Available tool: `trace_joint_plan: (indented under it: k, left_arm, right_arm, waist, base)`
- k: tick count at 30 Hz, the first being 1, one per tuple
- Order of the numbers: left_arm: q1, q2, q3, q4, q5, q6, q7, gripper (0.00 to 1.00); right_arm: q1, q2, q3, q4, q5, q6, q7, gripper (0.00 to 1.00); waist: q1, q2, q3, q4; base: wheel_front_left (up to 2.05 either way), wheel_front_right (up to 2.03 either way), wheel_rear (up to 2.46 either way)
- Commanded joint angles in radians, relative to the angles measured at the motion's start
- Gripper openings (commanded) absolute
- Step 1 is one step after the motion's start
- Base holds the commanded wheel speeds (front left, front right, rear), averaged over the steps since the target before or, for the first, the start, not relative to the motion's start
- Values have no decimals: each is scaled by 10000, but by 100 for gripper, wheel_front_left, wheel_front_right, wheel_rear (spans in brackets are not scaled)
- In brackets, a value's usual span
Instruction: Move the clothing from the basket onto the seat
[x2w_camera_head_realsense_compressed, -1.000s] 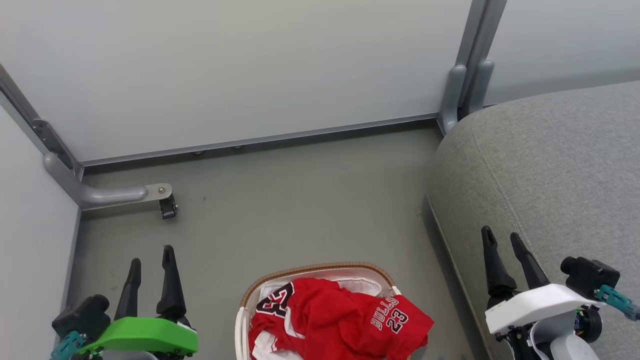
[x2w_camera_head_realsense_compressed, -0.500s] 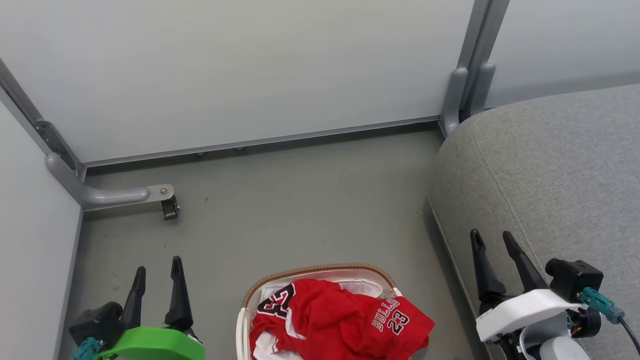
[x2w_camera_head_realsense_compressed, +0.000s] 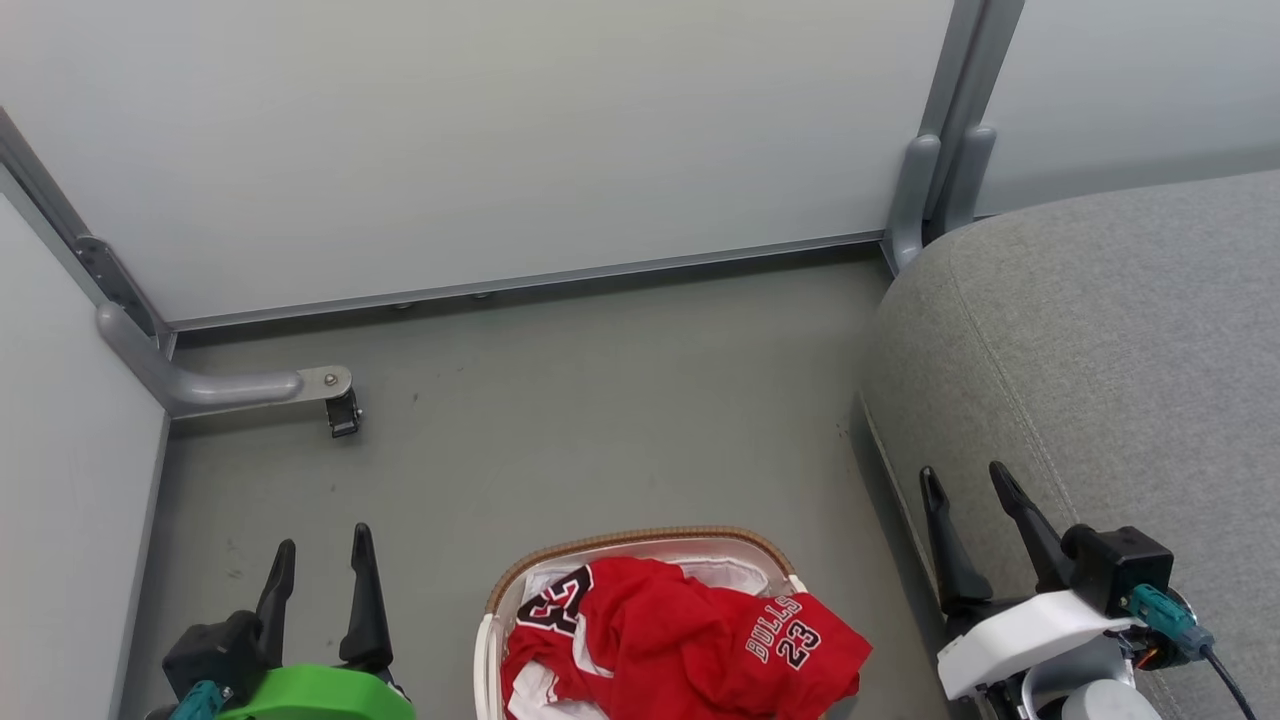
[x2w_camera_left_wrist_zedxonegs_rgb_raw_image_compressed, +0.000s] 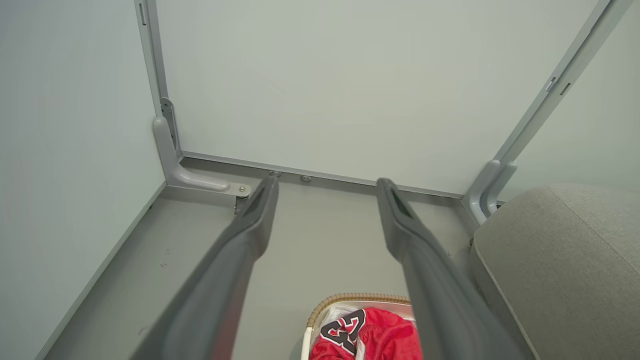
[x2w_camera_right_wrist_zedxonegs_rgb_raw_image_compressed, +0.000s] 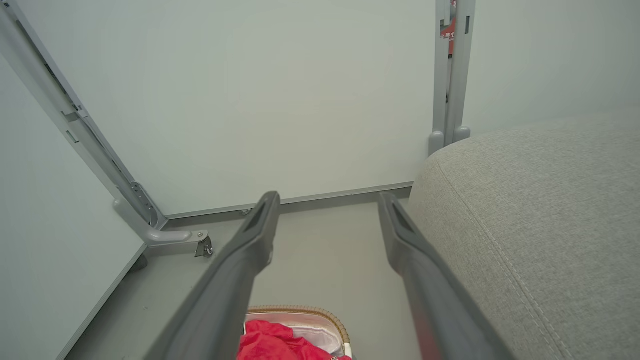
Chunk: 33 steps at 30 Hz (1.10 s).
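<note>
I'm reading the clothing (x2w_camera_head_realsense_compressed: 680, 640) as light, limp, slick, favouring pinching a raised fold; left claw (x2w_camera_head_realsense_compressed: 322, 540) and right claw (x2w_camera_head_realsense_compressed: 965, 478) are hanging spread, empty.

The left gripper (x2w_camera_head_realsense_compressed: 323, 542) sits at the lower left of the head view, its two dark fingers (x2w_camera_head_realsense_compressed: 365, 600) pointing up the view and spread apart with nothing between them, rising from a green wrist cover (x2w_camera_head_realsense_compressed: 310, 697). The right gripper (x2w_camera_head_realsense_compressed: 965, 478) sits at the lower right, its prongs likewise parted and empty, leaning slightly leftward from a white wrist cover (x2w_camera_head_realsense_compressed: 1010, 640) with a black camera block (x2w_camera_head_realsense_compressed: 1120, 565) beside it.
</note>
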Motion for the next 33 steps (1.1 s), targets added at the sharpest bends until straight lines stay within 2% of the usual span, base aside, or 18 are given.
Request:
trace_joint_plan:
  k: [1,24,33]
  left_arm:
    - [121,78,1,5,264,-13,-98,100]
    - [207,90,-105,259,1639,14,-526,100]
    - [153,89,-98,305,1610,-29,-512,100]
  right_arm:
    - [56,-58,34,-55,-237,3,-121,100]
    - [108,-80,203,-152,-1934,2,-539,100]
    - [66,-78,190,-121,-1915,2,-532,100]
  waist:
    - [0,-1,6,5]
    - [0,-1,82,56]
    - [0,-1,85,45]
  base:
    - [0,0,0]
    - [0,0,0]
    - [0,0,0]
